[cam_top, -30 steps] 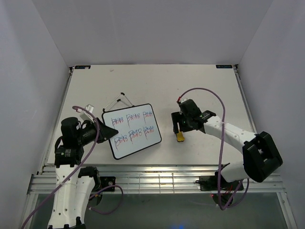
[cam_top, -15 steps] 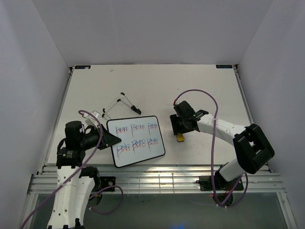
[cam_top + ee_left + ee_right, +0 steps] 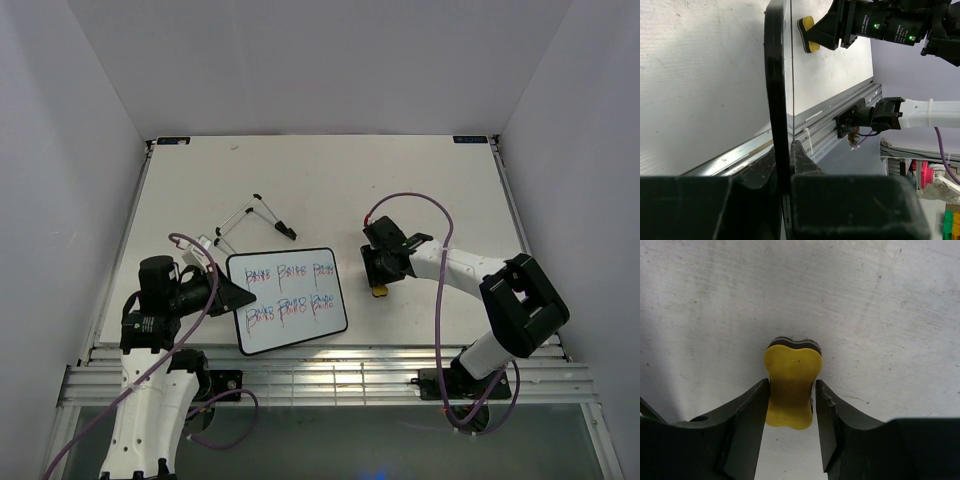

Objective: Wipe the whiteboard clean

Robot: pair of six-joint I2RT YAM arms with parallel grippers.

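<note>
The whiteboard [image 3: 290, 298] has a black frame and red-and-blue writing in two rows. It is at the front left of the table, and I cannot tell whether it touches the tabletop. My left gripper [image 3: 232, 293] is shut on its left edge; in the left wrist view the frame [image 3: 776, 90] runs edge-on between the jaws [image 3: 785, 160]. The yellow bone-shaped eraser [image 3: 379, 291] lies on the table right of the board. My right gripper [image 3: 791, 383] is open, its fingers close on either side of the eraser's waist [image 3: 791, 385]. The eraser also shows in the left wrist view [image 3: 807, 35].
A thin folding wire stand [image 3: 256, 216] lies on the table behind the board. A small white piece [image 3: 204, 241] sits near my left arm. The metal rail [image 3: 330, 362] runs along the table's front edge. White walls close in the left, the right and the back.
My left gripper has carried the whiteboard a little toward the front and turned it squarer. My right gripper has lowered over the eraser, its fingers now on either side of it.
</note>
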